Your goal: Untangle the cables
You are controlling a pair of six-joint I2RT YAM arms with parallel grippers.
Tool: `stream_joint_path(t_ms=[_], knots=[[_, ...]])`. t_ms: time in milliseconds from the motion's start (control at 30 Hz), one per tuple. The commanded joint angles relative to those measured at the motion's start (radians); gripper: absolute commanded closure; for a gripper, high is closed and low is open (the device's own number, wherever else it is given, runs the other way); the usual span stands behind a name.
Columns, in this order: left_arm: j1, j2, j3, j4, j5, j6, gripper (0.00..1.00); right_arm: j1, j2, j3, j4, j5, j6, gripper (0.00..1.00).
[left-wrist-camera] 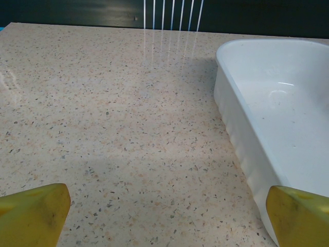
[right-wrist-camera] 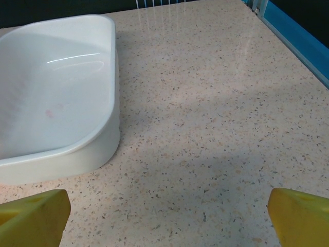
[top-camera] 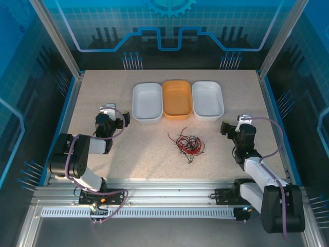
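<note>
**Both jaws wide, tangle lying loose between them**

Nearest the arm bases, the table (top-camera: 144,159) is bare speckled stone. A little farther out sit the cables (top-camera: 187,144), a small knot of red and dark strands (any paler ones are too fine to pick out from above). The knot rests on the table, right of the left gripper (top-camera: 122,119) and left of the right gripper (top-camera: 226,127). It is apart from both, closer to the right one, and slightly behind the line of their tips.

The left gripper's jaws stand wide with nothing between them. Its wrist view shows yellow fingertips (left-wrist-camera: 33,213) at the two lower corners and only tabletop in the gap. The right gripper's yellow fingertips (right-wrist-camera: 33,216) are spread just as far, over bare table.

Ahead and right of the left jaws is the left white tray (left-wrist-camera: 234,123). Ahead and left of the right jaws is the right white tray (right-wrist-camera: 77,154). The orange tray (top-camera: 177,99) sits between them, touching both.
</note>
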Motion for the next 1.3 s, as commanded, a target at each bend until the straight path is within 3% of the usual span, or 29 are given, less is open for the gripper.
stream_joint_path(t_ms=[0,433,633,767,1033,1267], knots=[[0.006,-0.024,-0.015,-0.006,0.020,0.009,0.01,-0.014,0.004,0.027,-0.006,0.017,0.004,0.00],[0.006,-0.081,-0.061,0.034,-0.042,-0.013,0.01,-0.012,-0.008,0.047,-0.076,0.038,0.006,0.00],[0.005,-0.236,-0.104,-0.022,-0.066,-0.019,0.01,-0.004,-0.040,0.083,-0.200,0.103,0.018,0.00],[-0.017,-0.415,-0.112,-0.173,-0.088,-0.031,0.01,0.031,-0.047,0.139,-0.331,0.155,0.032,0.00],[-0.168,-0.774,-0.076,-0.499,-0.096,-0.116,0.01,0.229,-0.023,0.314,-0.643,0.368,0.078,0.00],[-0.394,-0.852,0.036,-0.714,-0.122,-0.125,0.01,0.311,0.016,0.489,-0.992,0.398,0.236,0.00]])
